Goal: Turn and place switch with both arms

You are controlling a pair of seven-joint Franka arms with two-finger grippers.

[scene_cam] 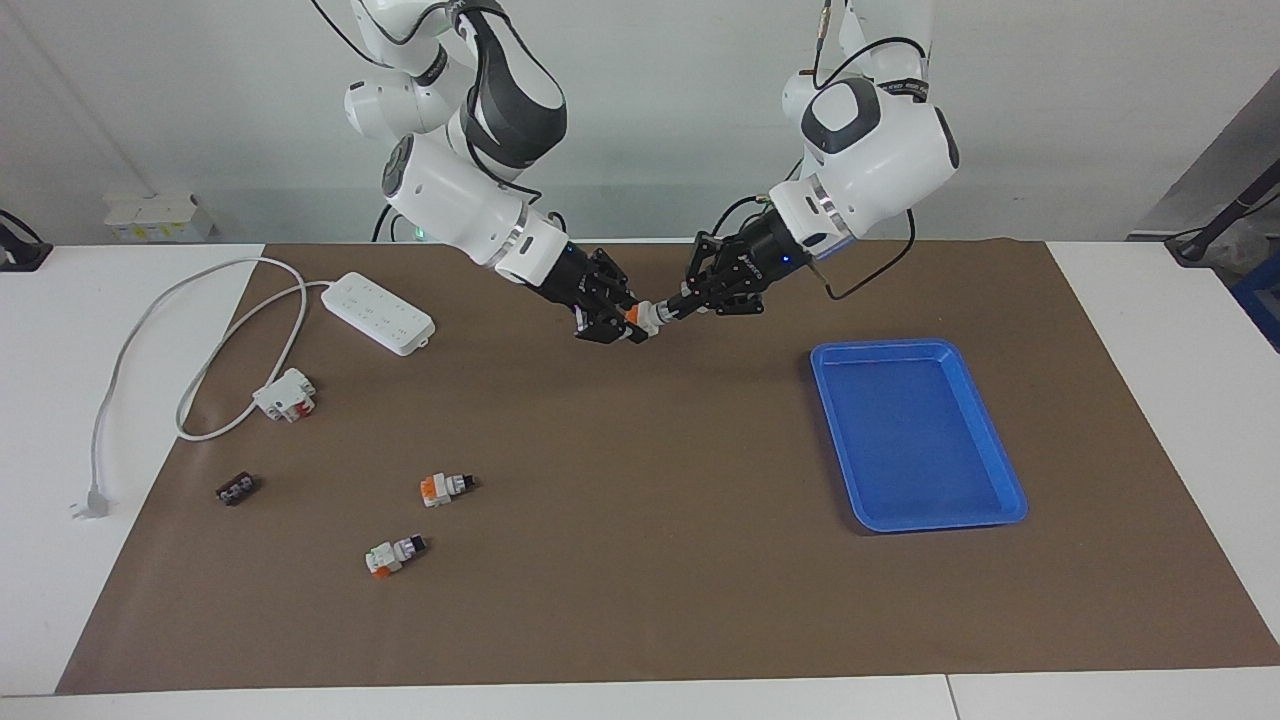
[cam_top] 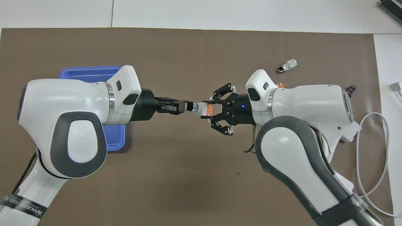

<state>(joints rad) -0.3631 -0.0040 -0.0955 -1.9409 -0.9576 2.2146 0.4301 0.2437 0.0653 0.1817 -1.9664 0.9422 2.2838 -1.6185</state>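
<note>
One switch (scene_cam: pixel 641 318) is held in the air between both grippers, over the brown mat nearer to the robots than its middle. My right gripper (scene_cam: pixel 622 322) is shut on its orange and white body (cam_top: pixel 204 109). My left gripper (scene_cam: pixel 678 306) is shut on its black knob end (cam_top: pixel 189 107). The right gripper (cam_top: pixel 209 110) and the left gripper (cam_top: pixel 182 107) meet tip to tip in the overhead view. Two more switches lie on the mat toward the right arm's end, one (scene_cam: pixel 446 487) nearer to the robots than the other (scene_cam: pixel 395 554).
A blue tray (scene_cam: pixel 1000 470) sits on the mat toward the left arm's end. A white power strip (scene_cam: pixel 385 313) with its cable, a white-and-red breaker block (scene_cam: pixel 285 395) and a dark terminal strip (scene_cam: pixel 236 489) lie toward the right arm's end.
</note>
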